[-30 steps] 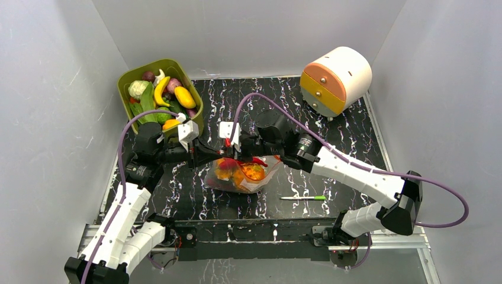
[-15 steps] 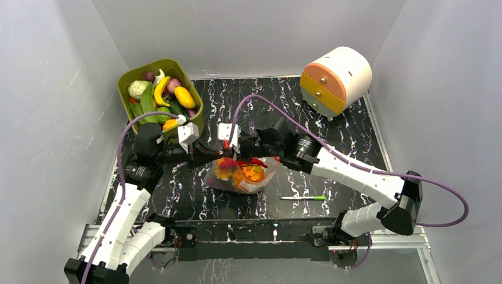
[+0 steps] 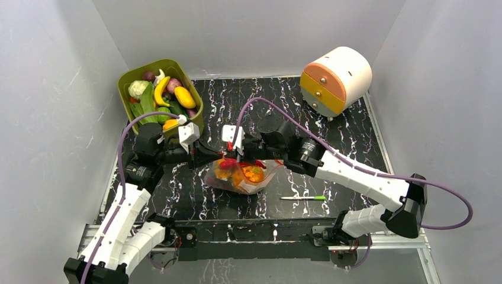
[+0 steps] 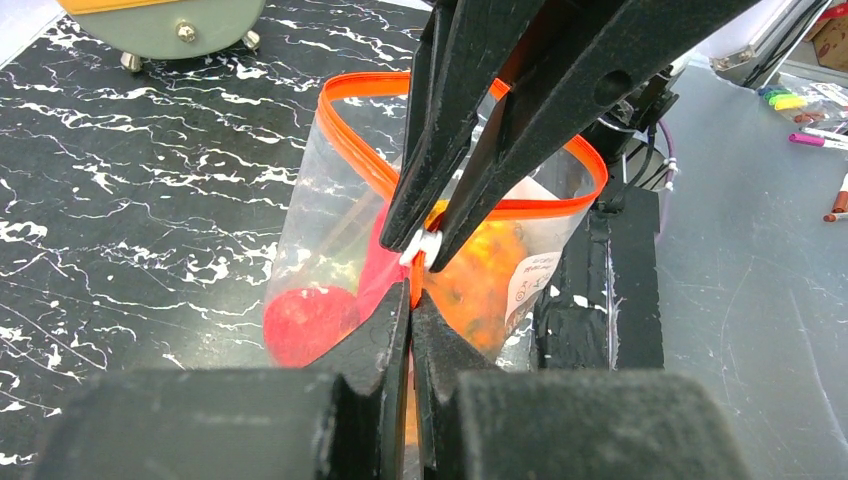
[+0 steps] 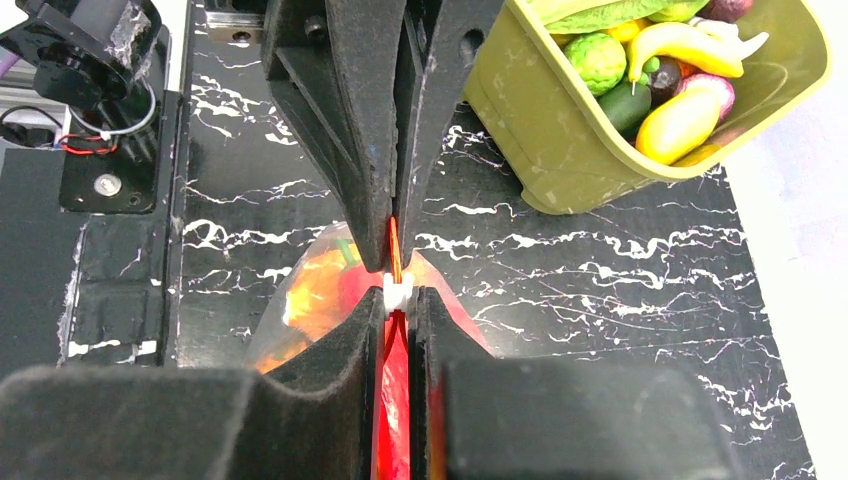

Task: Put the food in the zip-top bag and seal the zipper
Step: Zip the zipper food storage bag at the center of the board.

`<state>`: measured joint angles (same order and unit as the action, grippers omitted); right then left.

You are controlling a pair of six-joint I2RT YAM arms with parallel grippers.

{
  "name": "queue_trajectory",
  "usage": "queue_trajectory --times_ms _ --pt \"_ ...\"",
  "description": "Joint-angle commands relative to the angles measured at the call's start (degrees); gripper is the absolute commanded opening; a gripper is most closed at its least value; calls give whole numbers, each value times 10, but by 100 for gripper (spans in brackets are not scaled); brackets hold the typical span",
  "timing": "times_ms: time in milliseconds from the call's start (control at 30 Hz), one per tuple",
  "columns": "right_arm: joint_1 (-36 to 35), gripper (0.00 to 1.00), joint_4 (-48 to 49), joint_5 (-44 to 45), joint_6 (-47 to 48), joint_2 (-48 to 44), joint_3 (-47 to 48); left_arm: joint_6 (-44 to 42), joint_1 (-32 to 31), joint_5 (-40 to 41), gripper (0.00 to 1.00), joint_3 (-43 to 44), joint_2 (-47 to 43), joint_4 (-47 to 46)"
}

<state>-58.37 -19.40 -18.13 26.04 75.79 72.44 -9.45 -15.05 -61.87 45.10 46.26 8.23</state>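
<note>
— So, what is different from a second ago?

— Going from the left: nothing at the green tub (image 5: 560, 150), which holds plenty of toy food (image 3: 161, 89). The left jaws stay clamped on the zipper (image 4: 545, 205) at the bag's near corner. The change is on the right. The right jaws have narrowed and now pinch the small white slider (image 4: 424, 246), and that arm has eased a touch rightward.

— And the zip-top bag (image 3: 241, 178)?

— It sits mid-bench (image 3: 355, 136), its mouth held up between both arms, with orange and red pieces (image 3: 253, 173) inside. The mouth gapes, and the red-orange strip loops open beyond the slider.

— So it isn't sealed.

— No. I judge that filling is over and sealing is starting: one end is anchored and the slider is gripped, ready to be drawn along. Further right, the pen (image 3: 303, 197) lies apart from all this.
</note>
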Motion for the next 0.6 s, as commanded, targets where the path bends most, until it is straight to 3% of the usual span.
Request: queue_trajectory --times_ms 0,467,567 --pt "17 0 -18 40 1 -26 -1 7 3 -3 0 17 -17 -2" --pt "21 0 -30 8 -10 -34 19 96 3 -20 0 -2 -19 -110" --pt "21 0 -11 -12 -17 -35 18 97 3 -46 21 -15 -12 -121"
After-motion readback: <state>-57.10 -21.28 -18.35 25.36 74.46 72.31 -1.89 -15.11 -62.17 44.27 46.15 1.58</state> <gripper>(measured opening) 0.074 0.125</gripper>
